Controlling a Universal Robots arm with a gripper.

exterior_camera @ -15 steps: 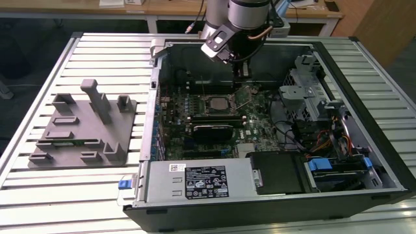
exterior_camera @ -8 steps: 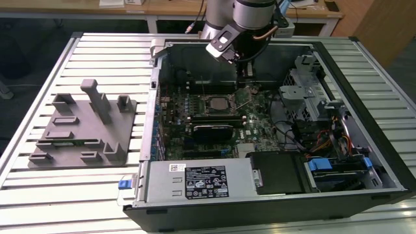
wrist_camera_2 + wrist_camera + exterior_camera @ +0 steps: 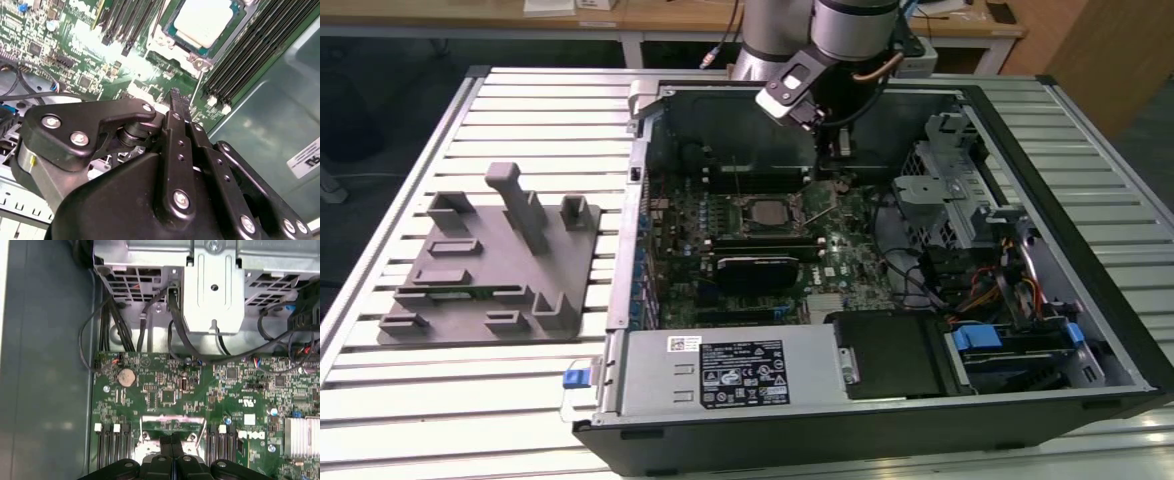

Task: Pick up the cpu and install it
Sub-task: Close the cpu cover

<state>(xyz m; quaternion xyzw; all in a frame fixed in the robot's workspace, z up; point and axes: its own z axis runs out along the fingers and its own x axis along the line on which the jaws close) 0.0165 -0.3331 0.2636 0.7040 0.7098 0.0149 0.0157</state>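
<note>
Second wrist view has the cpu (image 3: pixel 202 20) seated in the motherboard socket (image 3: pixel 161 44), placing apparently done, with the gripper (image 3: pixel 175 94), fingers together and empty, at two o'clock of it in the exterior view.

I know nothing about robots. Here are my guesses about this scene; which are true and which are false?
1. The silver chip lies in its socket on the green board. True.
2. The gripper is carrying the chip. False: its fingers are shut with nothing between them, and the chip lies in the socket.
3. The grey tray sits inside the computer case. False: it lies on the slatted table, on the exterior view's left of the case.
4. The computer case is open, with its board showing. True.
</note>
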